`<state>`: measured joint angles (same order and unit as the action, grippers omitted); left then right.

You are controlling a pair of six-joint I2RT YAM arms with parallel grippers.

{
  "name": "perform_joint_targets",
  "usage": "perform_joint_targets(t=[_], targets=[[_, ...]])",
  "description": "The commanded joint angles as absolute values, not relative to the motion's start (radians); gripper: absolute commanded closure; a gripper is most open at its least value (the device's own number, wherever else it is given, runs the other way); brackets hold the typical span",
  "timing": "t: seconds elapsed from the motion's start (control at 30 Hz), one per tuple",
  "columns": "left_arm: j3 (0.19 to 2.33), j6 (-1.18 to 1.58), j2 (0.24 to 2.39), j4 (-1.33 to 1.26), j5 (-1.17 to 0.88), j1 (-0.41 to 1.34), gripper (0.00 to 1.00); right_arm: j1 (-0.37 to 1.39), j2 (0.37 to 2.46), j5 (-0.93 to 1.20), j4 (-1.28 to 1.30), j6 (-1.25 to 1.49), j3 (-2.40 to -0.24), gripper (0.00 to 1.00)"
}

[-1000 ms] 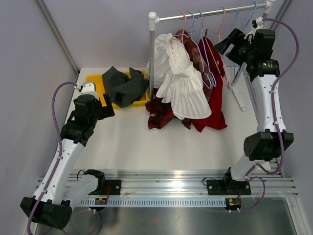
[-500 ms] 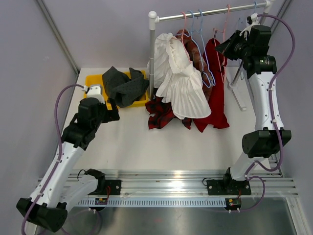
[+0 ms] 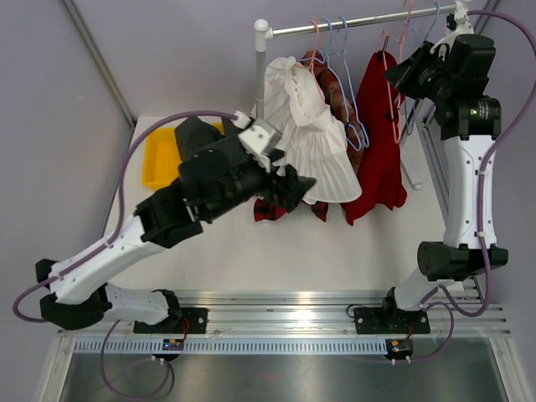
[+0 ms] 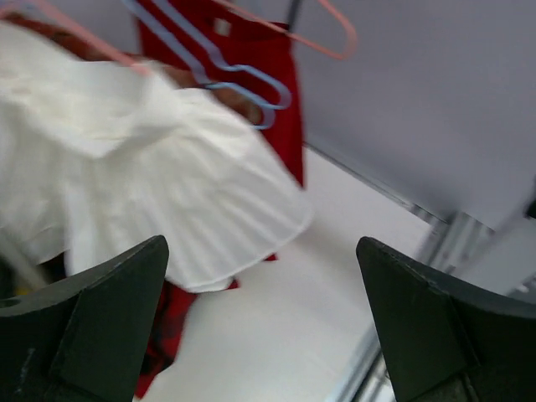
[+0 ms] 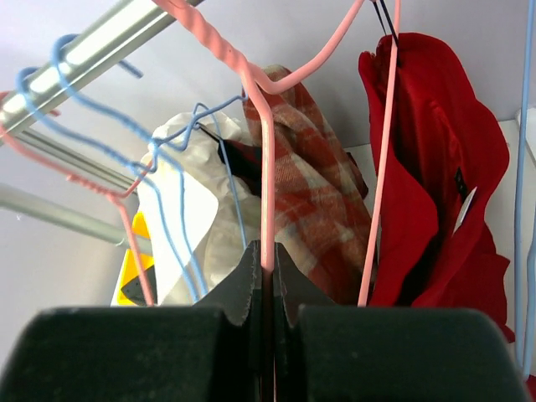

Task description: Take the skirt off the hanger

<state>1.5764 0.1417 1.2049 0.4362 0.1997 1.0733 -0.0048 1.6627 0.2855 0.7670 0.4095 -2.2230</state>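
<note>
Red skirt (image 3: 377, 142) hoisted on pink wire hanger (image 5: 266, 167), right gripper (image 5: 268, 255) pinching

My left gripper (image 3: 295, 184) has swung across (jaws wide apart), and the white pleated garment (image 3: 322, 159) now hangs just ahead of its fingers. My right gripper (image 5: 266, 260), clamped on the pink hanger (image 5: 266, 167), has risen, and the red garment (image 3: 378, 142) still hangs from the hanger.
</note>
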Motion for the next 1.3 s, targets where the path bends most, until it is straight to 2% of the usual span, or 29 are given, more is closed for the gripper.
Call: perform_joint_targets(t=[0.0, 0.13, 0.43, 0.57, 0.73, 0.87, 0.9, 0.97, 1.07, 1.17, 1.27], targets=[[1.585, 0.087, 1.327, 0.269, 0.037, 1.199, 0.01, -0.006, 1.495, 0.281, 0.730, 0.399, -2.186, 1.00], [1.604, 0.087, 1.463, 0.121, 0.028, 1.322, 0.01, -0.006, 1.393, 0.305, 0.779, 0.399, -2.141, 1.00], [1.753, 0.061, 1.716, 0.054, 0.181, 1.414, 0.01, -0.006, 1.177, 0.328, 0.913, 0.416, -2.068, 1.00], [1.790, 0.020, 1.759, 0.032, 0.315, 1.439, 0.01, -0.006, 1.106, 0.353, 0.923, 0.445, -2.017, 1.00], [1.790, 0.006, 1.789, -0.032, 0.374, 1.447, 0.01, -0.005, 1.068, 0.354, 0.928, 0.453, -1.985, 1.00], [1.812, 0.008, 1.816, -0.054, 0.362, 1.447, 0.53, -0.005, 1.063, 0.353, 0.927, 0.456, -1.977, 1.00], [1.815, 0.008, 1.821, -0.055, 0.361, 1.447, 0.74, -0.005, 1.062, 0.354, 0.928, 0.457, -1.977, 1.00], [1.818, 0.008, 1.824, -0.060, 0.367, 1.448, 0.82, -0.006, 1.066, 0.353, 0.927, 0.462, -1.979, 1.00], [1.821, -0.017, 1.832, -0.069, 0.387, 1.448, 0.82, -0.005, 1.068, 0.359, 0.930, 0.468, -1.988, 1.00], [1.838, -0.023, 1.844, -0.077, 0.406, 1.448, 1.00, -0.006, 1.071, 0.370, 0.928, 0.474, -1.991, 1.00], [1.836, -0.029, 1.847, -0.090, 0.408, 1.448, 1.00, -0.005, 1.072, 0.370, 0.925, 0.476, -1.991, 1.00]])
